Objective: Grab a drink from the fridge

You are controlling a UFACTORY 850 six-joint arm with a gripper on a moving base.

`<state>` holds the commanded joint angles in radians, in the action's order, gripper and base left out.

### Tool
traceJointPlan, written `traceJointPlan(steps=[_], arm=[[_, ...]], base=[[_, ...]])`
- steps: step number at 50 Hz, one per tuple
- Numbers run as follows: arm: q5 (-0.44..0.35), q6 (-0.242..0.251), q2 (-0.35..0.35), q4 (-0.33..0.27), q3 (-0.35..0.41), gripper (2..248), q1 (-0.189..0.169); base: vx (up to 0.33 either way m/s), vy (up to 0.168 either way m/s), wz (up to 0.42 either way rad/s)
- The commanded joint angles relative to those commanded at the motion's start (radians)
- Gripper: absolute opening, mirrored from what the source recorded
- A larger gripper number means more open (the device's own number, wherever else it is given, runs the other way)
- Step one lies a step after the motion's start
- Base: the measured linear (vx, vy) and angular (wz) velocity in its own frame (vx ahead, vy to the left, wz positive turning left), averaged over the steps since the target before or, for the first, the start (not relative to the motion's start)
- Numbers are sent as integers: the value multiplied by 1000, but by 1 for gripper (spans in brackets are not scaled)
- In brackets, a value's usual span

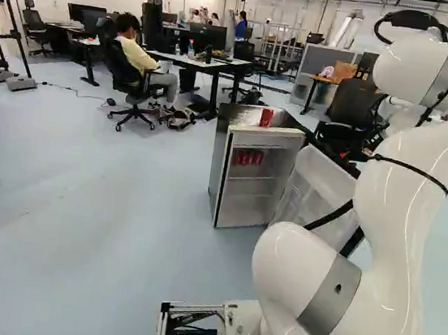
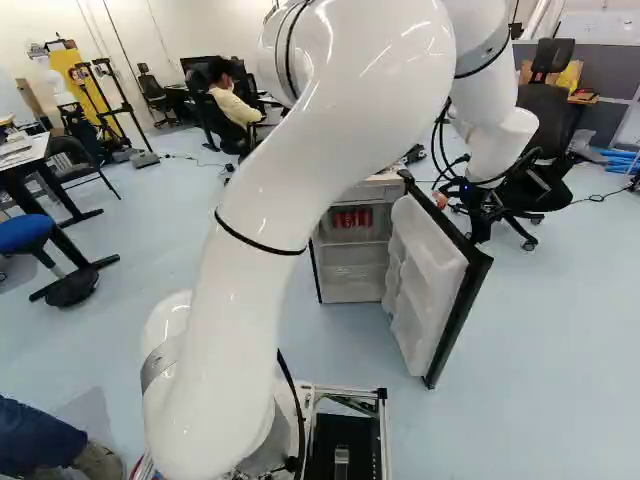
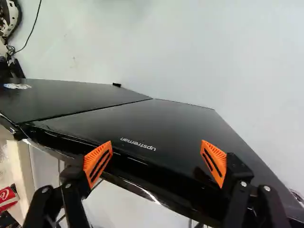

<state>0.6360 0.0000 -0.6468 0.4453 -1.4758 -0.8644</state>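
1. Beside the swung-out fridge door, the black two-fingered gripper (image 2: 468, 200) is being held with its orange pads (image 3: 98, 161) spread wide apart.
2. In the wrist view, the glossy black outer face of the fridge door (image 3: 161, 128) is being shown ahead of the gripper, and its edge is being seen running past both fingers. Whether the door is being touched cannot be told.
3. From the joint at the foot of the base views, the gripper is being carried by the thick, smooth white arm (image 2: 300, 180).
4. Left of the door in the right base view, the white-lined interior of the small black-sided fridge (image 1: 218, 167) is being exposed by the door.
5. On an upper shelf inside, several upright red drink cans (image 1: 248, 157) are being held side by side.
6. On top of the fridge, a single red can (image 1: 266, 117) is being supported upright, well apart from the shelved ones; in the wrist view it is being seen off beside the gripper.
7. Beyond, a black wheeled office chair (image 2: 545, 110) and a white-topped desk (image 1: 200, 62) are being borne by the pale blue floor (image 1: 102, 226).
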Motion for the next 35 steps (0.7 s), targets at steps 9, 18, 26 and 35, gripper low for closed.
traceJointPlan(steps=[9,18,26,35], arm=[[6,0,17,0,25,247,1],[13,0,32,0,47,247,5],[18,0,44,0,66,247,12],[25,0,58,0,87,247,21]], base=[[0,0,0],[0,0,0],[0,0,0],[0,0,0]])
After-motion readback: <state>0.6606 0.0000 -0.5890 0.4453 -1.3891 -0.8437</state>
